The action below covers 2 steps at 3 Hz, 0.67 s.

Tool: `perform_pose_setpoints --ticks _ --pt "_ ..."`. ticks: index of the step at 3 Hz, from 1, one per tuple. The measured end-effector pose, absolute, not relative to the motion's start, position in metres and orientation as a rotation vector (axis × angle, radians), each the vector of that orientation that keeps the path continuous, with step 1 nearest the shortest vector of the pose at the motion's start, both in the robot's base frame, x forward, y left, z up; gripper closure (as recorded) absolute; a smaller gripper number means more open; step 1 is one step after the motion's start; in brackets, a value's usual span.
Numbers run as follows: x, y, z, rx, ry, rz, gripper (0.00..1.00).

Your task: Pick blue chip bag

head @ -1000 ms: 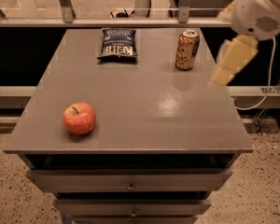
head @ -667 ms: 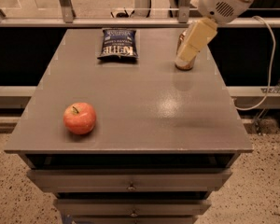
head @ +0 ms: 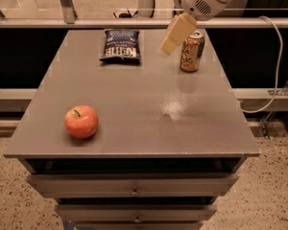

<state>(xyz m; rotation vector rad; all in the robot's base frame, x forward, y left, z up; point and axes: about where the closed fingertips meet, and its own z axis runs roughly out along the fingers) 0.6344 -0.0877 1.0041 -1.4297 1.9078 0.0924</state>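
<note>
A gray table [head: 134, 90] with drawers [head: 133, 185] below its top stands on a speckled floor, with a low rail running behind it. The blue chip bag [head: 120, 46] lies flat near the far edge, a little left of the middle, its white lettering facing up. A gold-brown can [head: 191, 51] stands upright toward the far right corner, well apart from the bag. A red apple [head: 81, 121] sits near the front left. The gripper [head: 167, 46] hangs in the air over the far part of the table, between the bag and the can, closer to the can and angled down toward the bag. It touches neither. Whether it is spread or closed cannot be told. A white cable [head: 277, 56] loops down at the right.
</note>
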Motion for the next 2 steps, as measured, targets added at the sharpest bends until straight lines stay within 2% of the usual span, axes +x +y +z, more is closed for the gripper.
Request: perform_pose_setpoints --ticks 1,2 --pt "0.648 -0.081 0.991 -1.392 1.910 0.103 0.00" --pt "0.689 -0.063 0.957 -1.306 1.914 0.137 0.00"
